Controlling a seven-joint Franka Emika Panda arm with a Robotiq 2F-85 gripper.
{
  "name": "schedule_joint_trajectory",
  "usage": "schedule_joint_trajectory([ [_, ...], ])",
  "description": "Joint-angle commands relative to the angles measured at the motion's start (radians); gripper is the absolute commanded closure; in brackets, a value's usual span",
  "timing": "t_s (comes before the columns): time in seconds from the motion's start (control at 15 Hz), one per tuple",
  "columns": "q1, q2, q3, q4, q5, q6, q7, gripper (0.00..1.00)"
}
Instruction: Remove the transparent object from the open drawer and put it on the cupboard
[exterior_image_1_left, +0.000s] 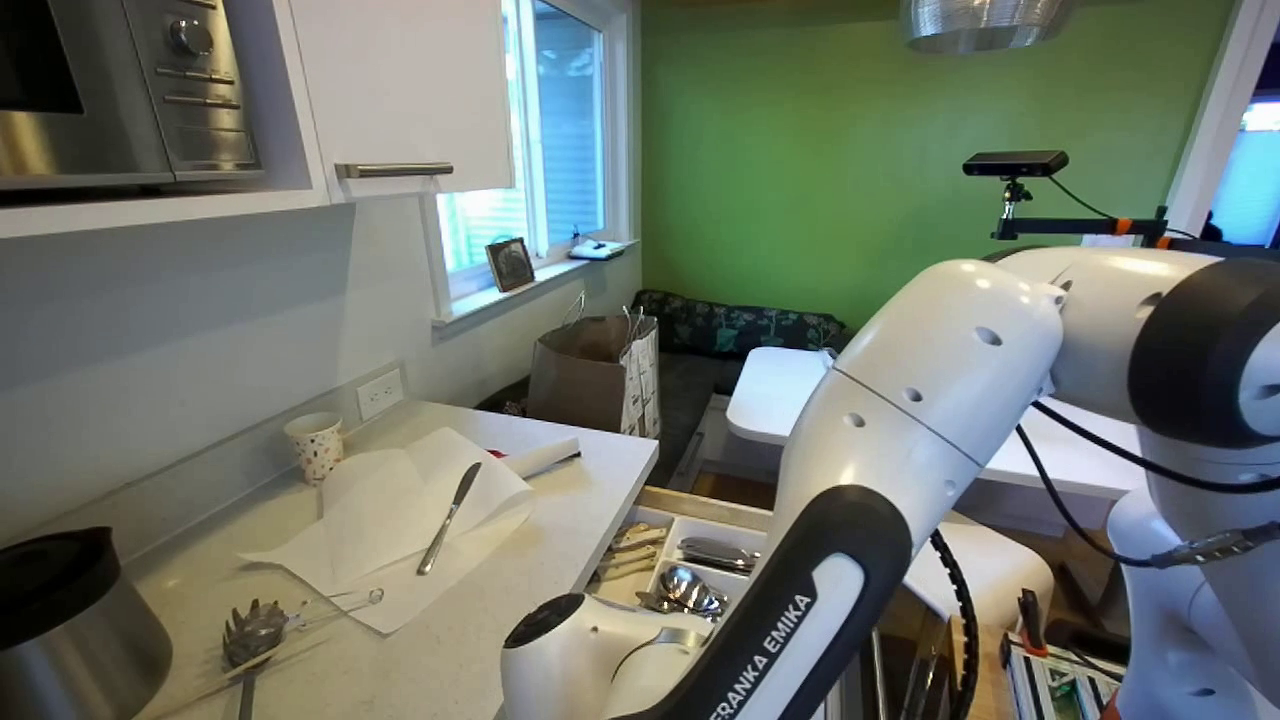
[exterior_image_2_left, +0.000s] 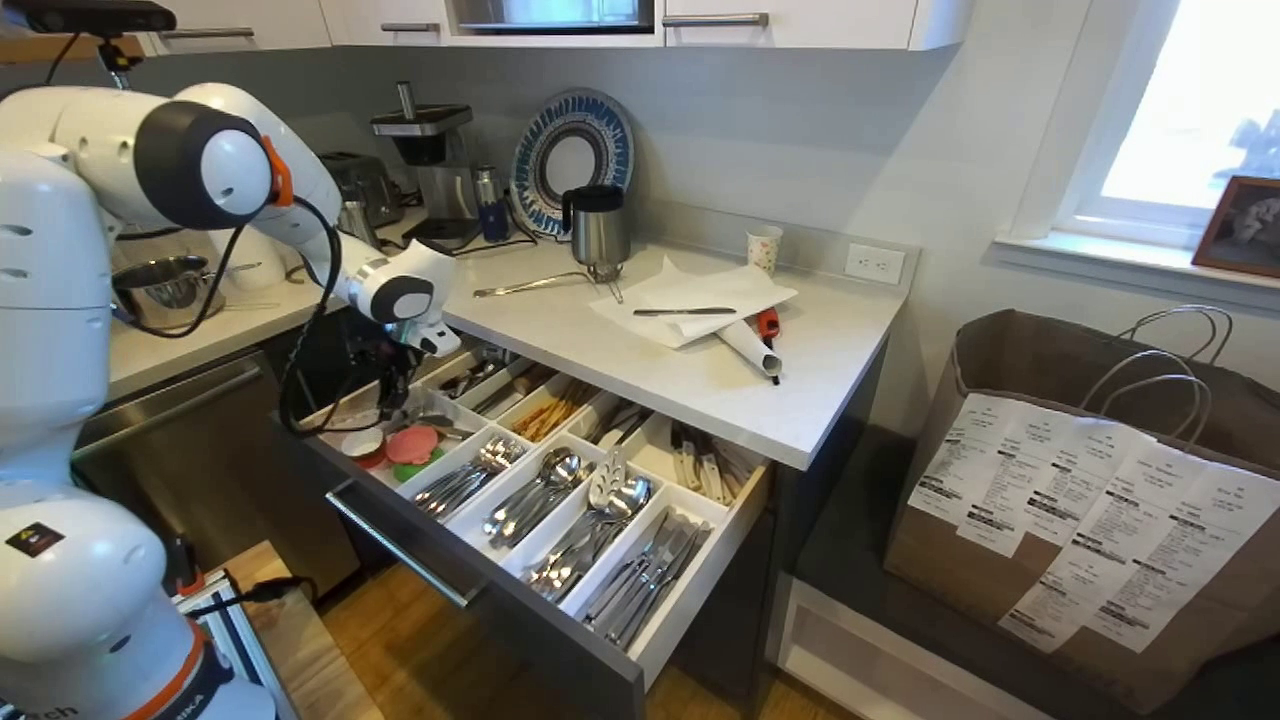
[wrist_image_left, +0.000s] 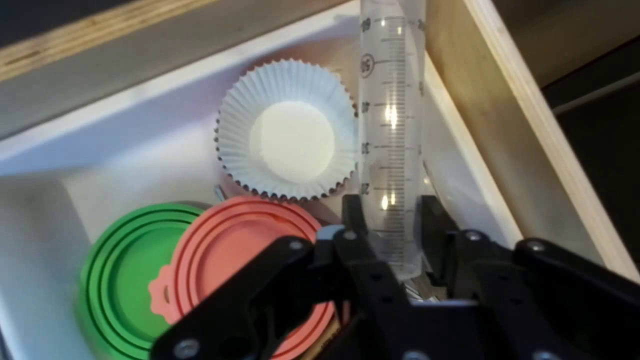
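The transparent object is a clear graduated tube (wrist_image_left: 392, 125) with black scale marks, in the wrist view. My gripper (wrist_image_left: 389, 207) has a black finger against each side of the tube near its lower end. The tube's upper end runs out of the wrist view. The open drawer (wrist_image_left: 537, 130) lies below. In an exterior view the gripper (exterior_image_2_left: 393, 385) is at the far left corner of the drawer (exterior_image_2_left: 480, 580), and the tube cannot be made out. The cupboard's white countertop (exterior_image_2_left: 830, 330) is beside the drawer. In an exterior view (exterior_image_1_left: 570, 520) the gripper is out of view.
Paper baking cups (wrist_image_left: 292, 142), a green lid (wrist_image_left: 135, 280) and a pink lid (wrist_image_left: 240, 240) lie in the compartment. Paper (exterior_image_2_left: 700, 300), a knife (exterior_image_2_left: 685, 311), a kettle (exterior_image_2_left: 600, 230) and a cup (exterior_image_2_left: 764, 248) are on the countertop. White dividers and cutlery fill the drawer.
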Motion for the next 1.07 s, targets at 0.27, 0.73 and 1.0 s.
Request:
schedule_joint_trajectory([
  [0.27, 0.016, -0.284, -0.023, -0.208, -0.170, 0.056, 0.255, 0.92],
  [0.73, -0.038, -0.357, -0.004, -0.216, -0.210, 0.038, 0.269, 0.68],
  [1.0, -0.039, -0.363, -0.003, -0.227, -0.212, 0.040, 0.272, 0.68],
])
